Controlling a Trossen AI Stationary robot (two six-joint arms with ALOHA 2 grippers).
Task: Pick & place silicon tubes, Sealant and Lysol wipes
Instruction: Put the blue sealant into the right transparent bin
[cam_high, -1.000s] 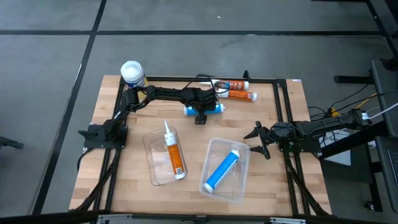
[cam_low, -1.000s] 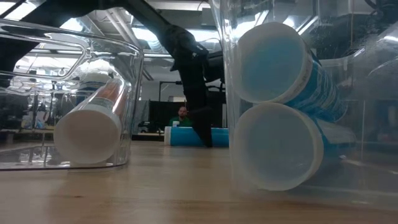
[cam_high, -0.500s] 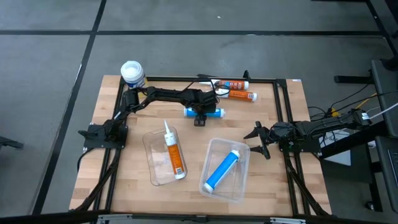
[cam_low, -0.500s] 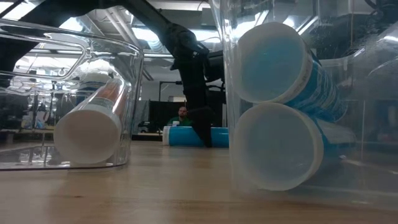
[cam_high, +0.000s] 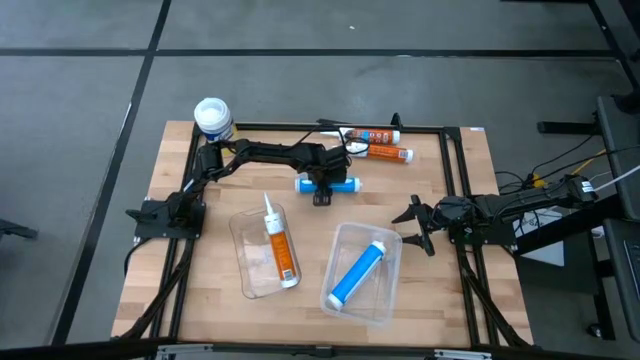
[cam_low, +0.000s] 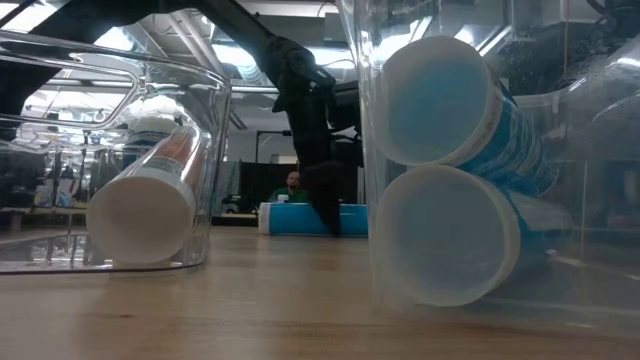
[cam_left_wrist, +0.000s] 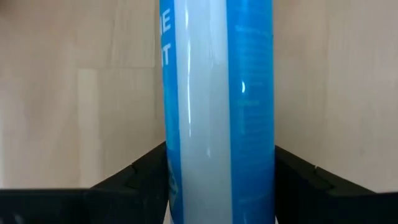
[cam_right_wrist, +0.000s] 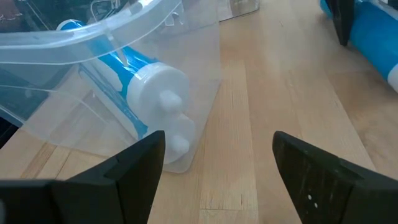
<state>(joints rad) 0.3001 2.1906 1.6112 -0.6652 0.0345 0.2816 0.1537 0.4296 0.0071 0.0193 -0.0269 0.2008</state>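
A blue tube (cam_high: 327, 183) lies on its side on the wooden table, behind the two clear bins, with my left gripper (cam_high: 322, 190) shut on it. The left wrist view shows the tube (cam_left_wrist: 217, 93) between both dark fingers. Two orange tubes (cam_high: 382, 144) lie at the far edge. The white Lysol wipes canister (cam_high: 212, 117) stands upright at the far left corner. My right gripper (cam_high: 415, 222) waits open at the right side, near the bin that holds two more blue tubes (cam_right_wrist: 134, 78). My left gripper pinches the blue tube about its middle, one finger (cam_left_wrist: 140, 177) on each long side (cam_left_wrist: 177, 168). The fingers come steeply from above and lie across the tube. The tube lies level with its underside on the table (cam_low: 300, 220).
A clear bin (cam_high: 262, 252) holds an orange-and-white sealant tube; a second clear bin (cam_high: 365, 275) holds two blue tubes. A black frame (cam_high: 450, 170) runs around the tabletop. Bare wood lies between the bins and the held tube.
My left gripper has shut on the blue tube. The tube has turned a little on the table, so it now lies level across it, and has slid slightly toward the near edge.
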